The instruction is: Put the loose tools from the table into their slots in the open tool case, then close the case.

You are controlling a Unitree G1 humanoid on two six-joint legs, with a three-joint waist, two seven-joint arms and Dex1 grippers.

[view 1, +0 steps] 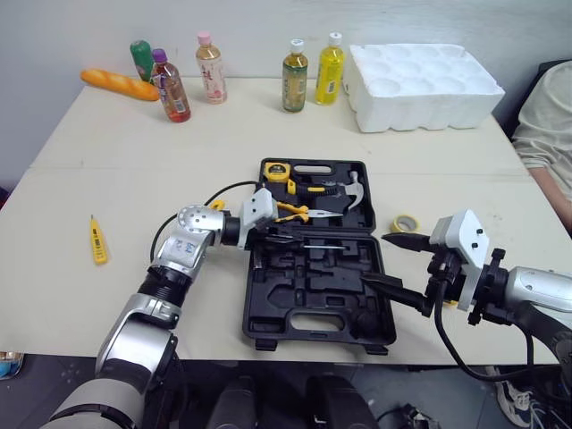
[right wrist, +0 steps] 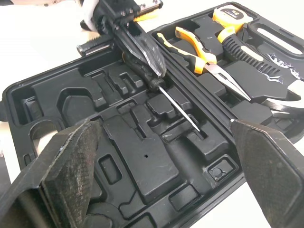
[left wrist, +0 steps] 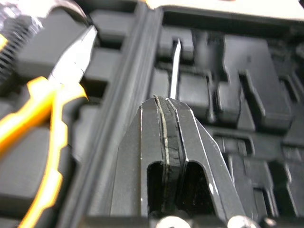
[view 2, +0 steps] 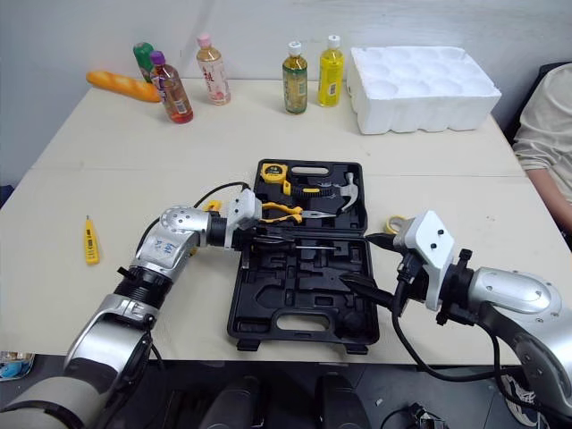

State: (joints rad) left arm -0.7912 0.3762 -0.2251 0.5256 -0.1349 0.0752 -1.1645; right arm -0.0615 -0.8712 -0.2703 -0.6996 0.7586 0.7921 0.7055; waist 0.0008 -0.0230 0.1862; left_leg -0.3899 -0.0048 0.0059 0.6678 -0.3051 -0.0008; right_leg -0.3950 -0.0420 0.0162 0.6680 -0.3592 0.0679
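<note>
The open black tool case point(view 1: 253, 315) lies at the table's near middle. Its far half holds a yellow tape measure point(view 1: 278, 171), yellow-handled pliers point(view 1: 299, 213) and a hammer point(view 1: 354, 192). My left gripper point(view 1: 279, 234) is shut on a black-handled screwdriver point(right wrist: 178, 108), low over the near half's left side. The thin shaft point(left wrist: 175, 66) points right, its tip at a moulded slot. My right gripper point(view 1: 374, 258) stands open at the case's right edge, nothing between its fingers point(right wrist: 71, 161). A yellow tester pen point(view 1: 98, 241) lies loose at the left, a tape roll point(view 1: 405, 222) right of the case.
Several bottles point(view 1: 295, 76) and a bread loaf point(view 1: 119, 84) stand along the far edge, with a white foam tray point(view 1: 420, 85) at the far right. A person's sleeve point(view 1: 545, 125) shows at the right edge. A black cable point(view 1: 214, 195) loops beside my left wrist.
</note>
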